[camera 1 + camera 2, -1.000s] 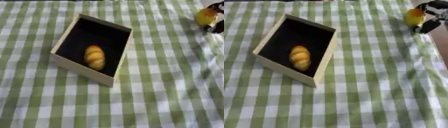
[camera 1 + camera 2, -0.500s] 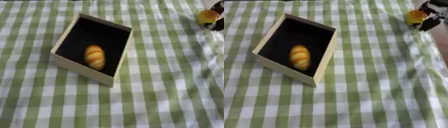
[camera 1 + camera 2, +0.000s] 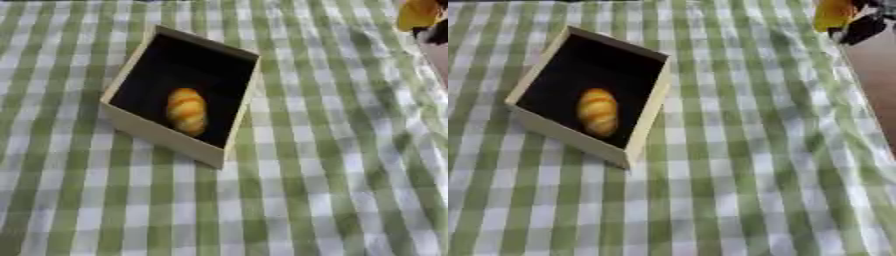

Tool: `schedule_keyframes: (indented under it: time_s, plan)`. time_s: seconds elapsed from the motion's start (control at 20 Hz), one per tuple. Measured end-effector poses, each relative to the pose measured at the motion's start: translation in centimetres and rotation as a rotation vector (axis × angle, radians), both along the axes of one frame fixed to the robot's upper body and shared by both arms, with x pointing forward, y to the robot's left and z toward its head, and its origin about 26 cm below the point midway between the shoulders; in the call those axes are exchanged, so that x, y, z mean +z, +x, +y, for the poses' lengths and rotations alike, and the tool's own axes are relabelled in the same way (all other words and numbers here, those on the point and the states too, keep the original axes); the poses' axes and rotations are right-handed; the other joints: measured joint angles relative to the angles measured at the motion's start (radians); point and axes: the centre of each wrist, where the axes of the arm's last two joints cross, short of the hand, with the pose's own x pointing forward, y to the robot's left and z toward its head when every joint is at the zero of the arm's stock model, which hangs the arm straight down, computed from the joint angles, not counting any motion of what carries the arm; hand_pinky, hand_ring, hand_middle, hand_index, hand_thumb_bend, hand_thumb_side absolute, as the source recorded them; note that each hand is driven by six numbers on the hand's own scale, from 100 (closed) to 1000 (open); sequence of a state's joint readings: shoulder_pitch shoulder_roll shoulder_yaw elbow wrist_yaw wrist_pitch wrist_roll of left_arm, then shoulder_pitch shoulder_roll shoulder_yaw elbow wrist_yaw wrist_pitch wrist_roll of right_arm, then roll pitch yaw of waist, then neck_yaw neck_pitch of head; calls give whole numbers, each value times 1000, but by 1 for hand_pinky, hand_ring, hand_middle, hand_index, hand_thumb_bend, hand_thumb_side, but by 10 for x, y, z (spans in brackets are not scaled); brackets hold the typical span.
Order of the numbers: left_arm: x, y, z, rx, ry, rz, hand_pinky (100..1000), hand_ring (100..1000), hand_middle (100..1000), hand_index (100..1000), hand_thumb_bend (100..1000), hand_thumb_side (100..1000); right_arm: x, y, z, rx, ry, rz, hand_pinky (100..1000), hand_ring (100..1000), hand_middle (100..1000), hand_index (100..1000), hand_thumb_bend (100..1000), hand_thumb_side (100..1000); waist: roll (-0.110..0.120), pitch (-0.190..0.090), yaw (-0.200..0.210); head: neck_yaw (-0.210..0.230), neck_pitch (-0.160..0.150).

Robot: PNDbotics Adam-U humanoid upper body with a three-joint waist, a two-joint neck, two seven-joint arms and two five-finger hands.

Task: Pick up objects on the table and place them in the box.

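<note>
A shallow box (image 3: 226,149) with pale walls and a black inside lies on the green-and-white checked cloth, left of the middle. A golden bread roll (image 3: 187,111) lies inside it. At the top right, my right hand (image 3: 863,26) is curled round a yellow-orange object (image 3: 833,14), held above the cloth near its right edge. The object is partly cut off by the picture's top. My left hand shows in neither view.
The checked cloth (image 3: 332,170) covers the table; its right edge (image 3: 859,90) runs down the right side, with a brownish surface beyond it.
My right hand with the yellow-orange object has risen and drifted toward the top right corner. The whole picture has also shifted a little, so the head has moved.
</note>
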State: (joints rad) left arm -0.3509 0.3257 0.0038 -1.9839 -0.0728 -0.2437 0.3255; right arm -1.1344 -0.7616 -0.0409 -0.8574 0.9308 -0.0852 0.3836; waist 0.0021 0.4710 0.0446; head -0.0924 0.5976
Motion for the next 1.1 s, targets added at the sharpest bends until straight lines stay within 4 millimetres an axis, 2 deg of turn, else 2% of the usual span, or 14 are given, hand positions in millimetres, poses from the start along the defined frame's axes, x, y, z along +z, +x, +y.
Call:
schedule_keyframes:
  time_s: [0.2,0.3,0.7,0.9,1.1]
  plan:
    - [0,0,0,-2,-2,1,681,770,851,838,123,738,17,-15,24,161,-82,-51,790,691,484,640,155,100,-5,-8,-2,2,5]
    - [0,0,0,-2,-4,0,681,770,851,838,124,735,24,-29,45,279,-135,-88,788,673,482,638,139,100,-5,-9,1,1,8]
    - [2,1,-1,-10,-21,-18,682,771,850,838,134,726,44,-88,169,764,-267,-123,786,654,487,641,100,100,-15,-24,23,-10,17]
    - [6,1,-2,-18,-31,-31,683,773,849,839,146,712,38,-93,216,911,-267,-58,789,650,490,646,100,100,-26,-26,42,-16,18]
    - [8,2,-3,-19,-52,-49,685,774,849,838,151,705,30,-88,243,997,-257,-1,790,651,491,648,100,100,-35,-30,57,-25,26]
